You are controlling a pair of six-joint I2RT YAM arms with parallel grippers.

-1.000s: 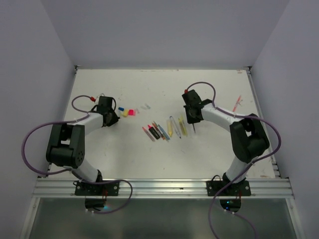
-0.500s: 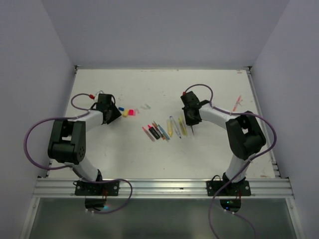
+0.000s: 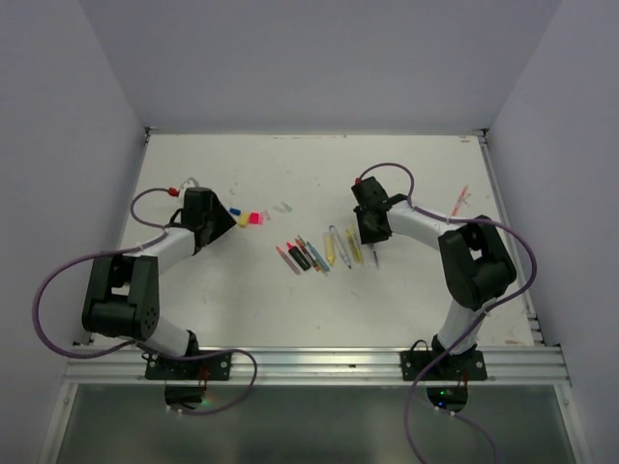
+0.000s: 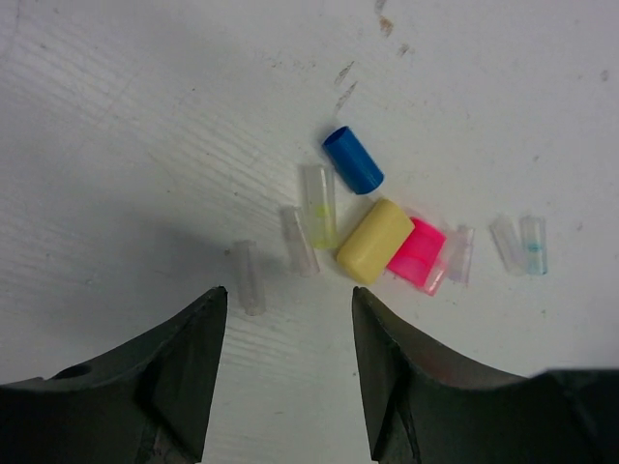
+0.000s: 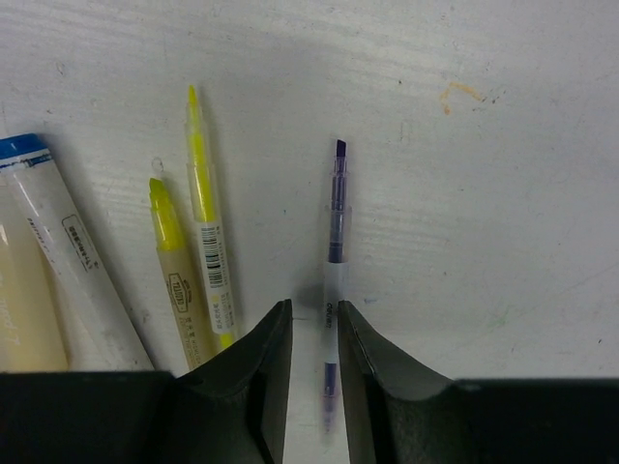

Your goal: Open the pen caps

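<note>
Table [image 3: 290, 309]: white and scuffed, with the row of pens [image 3: 319, 253] lying near its middle
Left arm [image 3: 164, 246]: stretched out to the left of the row of pens, well apart from it
Right arm [image 3: 426, 224]: bent in over the right end of the row of pens
Left gripper [image 4: 287, 307]: jaws spread wide with nothing between them, left of the row of pens
Right gripper [image 5: 312, 309]: jaws parted only a little, the gap slightly wider than the purple pen [image 5: 336, 222] that runs into it
Purple pen: flat on the table, tip bare, at the right end of the row of pens
Yellow highlighters [image 5: 205, 232]: two side by side, tips bare, in the row of pens just left of the purple pen
Pen caps [image 3: 247, 217]: a loose cluster on the table left of the row of pens, near the left gripper
Yellow cap [image 4: 374, 241]: touching the pink cap [image 4: 417, 251]
Blue cap [image 4: 353, 160]: just beside the yellow cap
Clear caps [image 4: 316, 203]: scattered around the coloured ones
</note>
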